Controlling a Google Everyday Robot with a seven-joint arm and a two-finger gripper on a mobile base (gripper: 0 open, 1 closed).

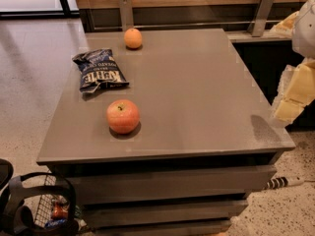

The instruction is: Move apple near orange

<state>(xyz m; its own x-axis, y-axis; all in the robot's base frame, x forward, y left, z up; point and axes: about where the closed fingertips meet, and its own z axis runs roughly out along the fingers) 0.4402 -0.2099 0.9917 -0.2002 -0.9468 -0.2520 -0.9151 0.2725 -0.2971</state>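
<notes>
The grey bench [197, 92] fills most of the view, its top holding 3 things, all on the left half. Past its right edge, partly cut off by the frame, hangs the pale yellowish gripper [294, 93], above the floor and well apart from both fruits; whether it is open or closed cannot be told. A dark blue Kettle chip bag [99, 71] lies flat near the left edge. The apple [123, 116] sits near the front edge, just in front of the bag. The orange [133, 38] rests at the far edge, well apart from the apple.
</notes>
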